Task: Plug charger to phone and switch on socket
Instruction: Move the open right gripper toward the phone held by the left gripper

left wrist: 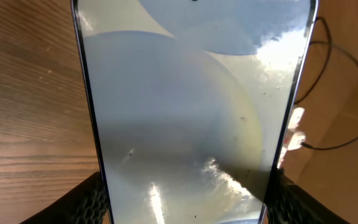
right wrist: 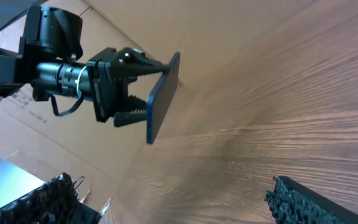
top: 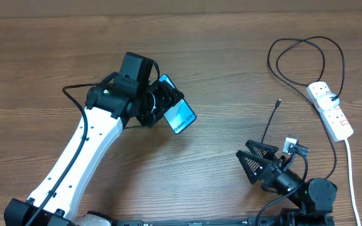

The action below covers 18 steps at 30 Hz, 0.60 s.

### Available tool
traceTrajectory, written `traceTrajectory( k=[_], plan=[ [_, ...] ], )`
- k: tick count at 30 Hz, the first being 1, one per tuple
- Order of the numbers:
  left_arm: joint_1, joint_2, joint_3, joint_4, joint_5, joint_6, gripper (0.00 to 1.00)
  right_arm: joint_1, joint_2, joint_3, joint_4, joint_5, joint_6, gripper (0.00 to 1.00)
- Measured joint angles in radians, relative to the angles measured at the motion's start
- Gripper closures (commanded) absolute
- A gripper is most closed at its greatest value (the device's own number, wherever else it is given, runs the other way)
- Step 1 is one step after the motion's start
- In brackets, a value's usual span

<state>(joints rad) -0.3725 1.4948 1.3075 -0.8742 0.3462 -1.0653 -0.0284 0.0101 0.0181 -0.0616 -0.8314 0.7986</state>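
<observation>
Black charger lies beside socket, seemingly untouched, while left gripper holds phone

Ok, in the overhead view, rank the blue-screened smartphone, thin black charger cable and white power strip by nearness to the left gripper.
1. blue-screened smartphone: clamped in the left gripper itself.
2. thin black charger cable: to the right, mid-table.
3. white power strip: far right.
</observation>
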Motion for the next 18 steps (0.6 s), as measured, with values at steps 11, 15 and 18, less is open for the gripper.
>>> traceTrajectory(
  k=[11, 15, 18],
  plan=[
    [0.0, 0.0, 0.0, 0.037, 0.006, -0.036, 0.55, 0.144, 0.008, 0.0, 0.029, 0.172, 0.013, 0.0],
    [0.0, 0.0, 0.0, 0.041, 0.006, -0.037, 0.55, 0.236, 0.053, 0.0, 0.065, 0.264, 0.012, 0.0],
    [0.0, 0.0, 0.0, 0.04, 0.006, -0.037, 0.55, 0.298, 0.119, 0.0, 0.107, 0.325, 0.005, 0.0]
  ],
)
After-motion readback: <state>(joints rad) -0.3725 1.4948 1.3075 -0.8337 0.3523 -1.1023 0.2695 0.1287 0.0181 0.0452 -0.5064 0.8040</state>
